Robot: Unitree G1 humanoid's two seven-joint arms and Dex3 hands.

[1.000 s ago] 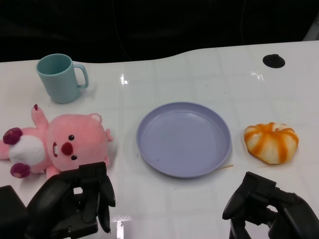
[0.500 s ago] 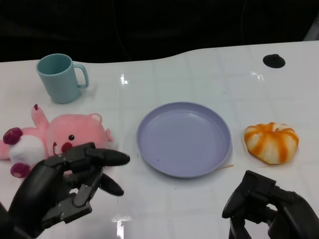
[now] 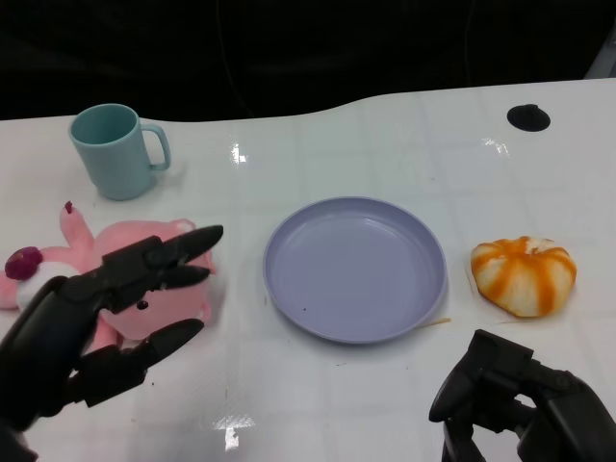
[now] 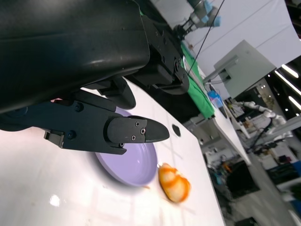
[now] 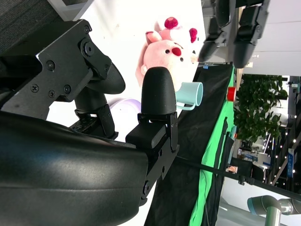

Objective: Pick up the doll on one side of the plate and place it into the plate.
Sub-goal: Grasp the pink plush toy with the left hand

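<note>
Left hand (image 3: 101, 313) in the head view hangs over the pink doll (image 3: 144, 260) with its black fingers spread apart and nothing between them; whether any fingertip touches the plush cannot be told. The doll lies on its back on the white table (image 3: 385, 144), partly hidden under that hand, and the lavender plate (image 3: 355, 269) sits just beyond the fingertips, with nothing in it. A teal mug (image 3: 115, 150) stands farther out from the hand, past the doll. The right hand (image 3: 525, 409) sits low near the table's front edge, fingers curled in around nothing, and an orange-and-white striped plush (image 3: 525, 275) lies ahead of it, beside the plate.

From the left wrist view, 1 finger (image 4: 117, 134) reaches out straight over the plate (image 4: 134, 165), and the striped plush (image 4: 174, 182) lies beyond the plate's far rim.

From the right wrist view, the right hand's curled fingers (image 5: 157, 101) fill the foreground; past them the doll (image 5: 167, 59) shows beneath the left hand (image 5: 233, 30), with the mug (image 5: 189, 95) next to it.
</note>
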